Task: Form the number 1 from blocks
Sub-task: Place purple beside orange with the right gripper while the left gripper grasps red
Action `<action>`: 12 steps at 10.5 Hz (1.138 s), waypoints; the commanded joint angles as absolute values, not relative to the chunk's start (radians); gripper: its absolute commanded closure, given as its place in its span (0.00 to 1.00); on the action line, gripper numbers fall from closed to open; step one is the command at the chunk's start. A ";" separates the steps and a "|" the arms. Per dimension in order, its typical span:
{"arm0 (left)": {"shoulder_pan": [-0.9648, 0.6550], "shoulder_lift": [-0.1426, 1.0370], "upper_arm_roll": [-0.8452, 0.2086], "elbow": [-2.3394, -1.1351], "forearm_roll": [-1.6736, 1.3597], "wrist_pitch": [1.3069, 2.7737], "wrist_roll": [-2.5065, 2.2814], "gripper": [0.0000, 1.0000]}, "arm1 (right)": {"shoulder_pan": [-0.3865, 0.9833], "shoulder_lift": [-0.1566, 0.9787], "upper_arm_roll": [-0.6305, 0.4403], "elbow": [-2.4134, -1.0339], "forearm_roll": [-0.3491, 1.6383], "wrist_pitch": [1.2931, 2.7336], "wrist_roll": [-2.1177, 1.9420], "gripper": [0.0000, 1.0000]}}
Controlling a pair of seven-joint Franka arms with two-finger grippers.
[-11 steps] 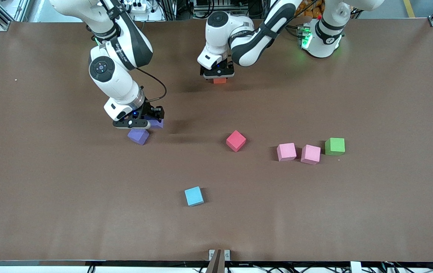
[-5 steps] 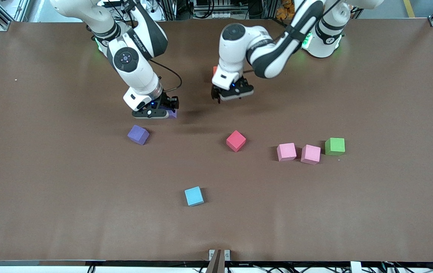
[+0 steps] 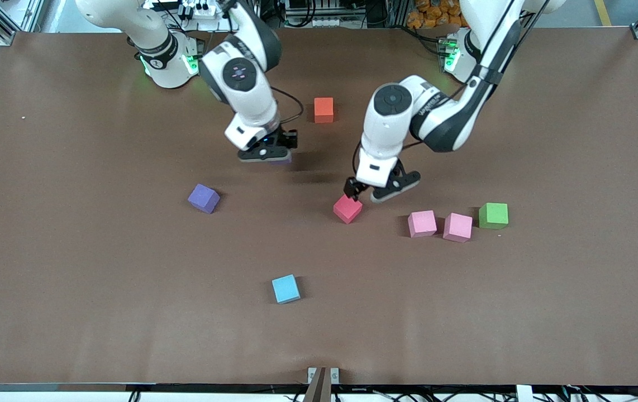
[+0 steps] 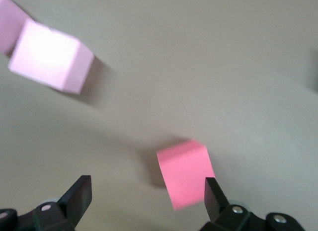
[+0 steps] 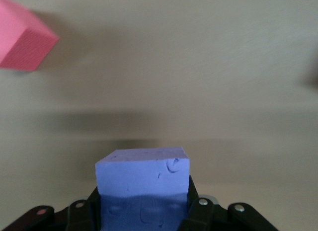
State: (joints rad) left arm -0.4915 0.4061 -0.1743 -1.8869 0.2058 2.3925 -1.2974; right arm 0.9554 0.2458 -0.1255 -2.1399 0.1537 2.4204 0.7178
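My right gripper (image 3: 267,154) is shut on a purple block (image 5: 142,177) and holds it above the table, between the orange block (image 3: 324,109) and the second purple block (image 3: 204,198). The left gripper (image 3: 372,192) is open, over the red block (image 3: 347,209). In the left wrist view the red block (image 4: 186,172) lies close to one of the fingers (image 4: 214,193) of the left gripper (image 4: 146,198), off centre in the gap. Two pink blocks (image 3: 422,223) (image 3: 458,226) sit side by side toward the left arm's end.
A green cube (image 3: 493,215) stands beside the pink pair, toward the left arm's end. Nearer the front camera, a light-blue cube (image 3: 286,288) lies alone. The brown table (image 3: 101,290) carries nothing else.
The left gripper let go of the orange block, left it on the table and rose open and moved over toward the red block. The right gripper kept hold of one purple block and carried it toward the table's middle.
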 commanded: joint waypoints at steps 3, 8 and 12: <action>-0.615 0.580 -0.025 -1.640 0.033 2.299 -1.242 0.00 | 1.116 0.386 -0.133 -2.043 0.133 2.476 0.915 0.50; -0.641 0.621 -0.026 -1.675 -0.046 2.295 -1.273 0.00 | 1.206 0.431 -0.104 -2.043 0.115 2.496 0.972 0.50; -0.660 0.653 -0.022 -1.663 -0.086 2.296 -1.266 0.00 | 1.241 0.482 -0.104 -2.043 0.075 2.543 1.037 0.48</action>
